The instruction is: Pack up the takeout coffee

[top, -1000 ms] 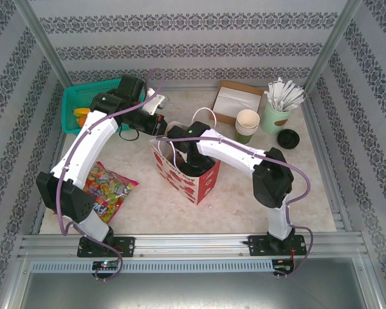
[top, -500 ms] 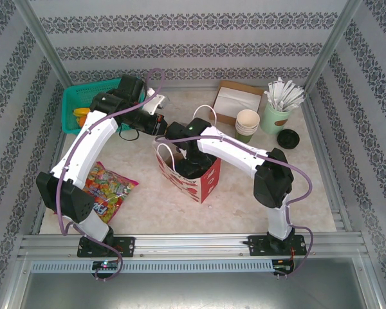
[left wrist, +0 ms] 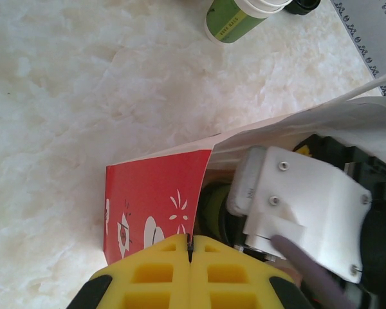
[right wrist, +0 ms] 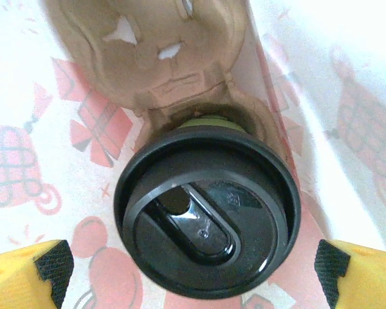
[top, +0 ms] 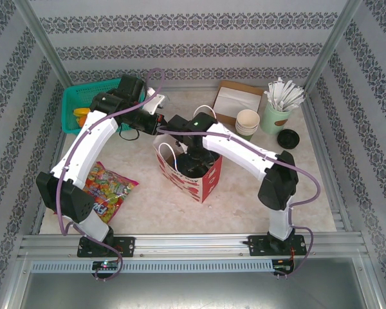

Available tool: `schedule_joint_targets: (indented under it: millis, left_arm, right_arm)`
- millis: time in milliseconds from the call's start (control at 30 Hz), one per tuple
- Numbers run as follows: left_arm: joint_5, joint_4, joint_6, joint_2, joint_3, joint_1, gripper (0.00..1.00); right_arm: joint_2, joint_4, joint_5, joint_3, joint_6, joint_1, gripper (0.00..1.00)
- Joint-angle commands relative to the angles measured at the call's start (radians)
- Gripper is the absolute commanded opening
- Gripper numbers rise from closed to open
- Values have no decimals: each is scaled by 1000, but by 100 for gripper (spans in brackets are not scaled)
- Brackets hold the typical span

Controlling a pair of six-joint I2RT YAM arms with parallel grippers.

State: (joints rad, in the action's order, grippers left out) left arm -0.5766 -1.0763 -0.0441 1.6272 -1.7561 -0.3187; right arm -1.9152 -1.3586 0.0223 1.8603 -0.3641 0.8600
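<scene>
1. Where the red-and-white printed paper gift bag (top: 204, 183) stands near the middle of the pale marble-patterned table (top: 135, 212), the takeout coffee (right wrist: 207, 225), a small dark-green paper cup under a round black plastic lid, sits upright inside it. It rests in a pocket of a brown moulded-pulp cup carrier (right wrist: 161, 45).
2. The right gripper (right wrist: 193, 273) reaches down through the bag's mouth, directly above the lid. Its yellow fingertips (right wrist: 32, 270) stand spread wide on either side of the lid, apart from it, holding nothing.
3. The left gripper (left wrist: 190, 270) is pinched tight on the bag's upper edge, its yellow fingers meeting with the paper between them.
4. At the table's far right stand a pale green cup of white sticks (top: 278, 116) and a stack of cream paper cups (top: 248, 122). Near them are a loose round black lid (top: 287, 138) and an open brown cardboard box of white napkins (top: 237, 100).
5. A teal plastic basket (top: 74, 103) sits at the far left, and a colourful sweet packet (top: 110, 188) lies nearer the arm bases.
</scene>
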Motion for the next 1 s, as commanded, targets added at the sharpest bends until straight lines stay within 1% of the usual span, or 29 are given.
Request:
schedule_joint_targets:
  millis: [0, 200, 367, 567, 667, 833, 967]
  left_arm:
    - [-19, 10, 7, -13, 1, 4, 0]
    - [-17, 11, 10, -12, 1, 3, 0]
    - [-15, 12, 12, -8, 0, 3, 0]
    - [-16, 12, 17, 2, -3, 4, 0]
    - [-11, 12, 17, 3, -3, 4, 0]
    - [4, 15, 15, 5, -2, 3, 0]
    - [7, 15, 17, 7, -2, 4, 0]
  right_arm:
    - [61, 12, -24, 37, 2, 8, 98]
    - [123, 31, -27, 81, 20, 9, 98]
    - [194, 63, -55, 82, 48, 10, 98]
    - [326, 190, -78, 42, 50, 17, 98]
    - [390, 278, -24, 15, 12, 20, 98]
    - [500, 370, -39, -66, -67, 25, 98]
    - [662, 574, -96, -254, -162, 40, 98]
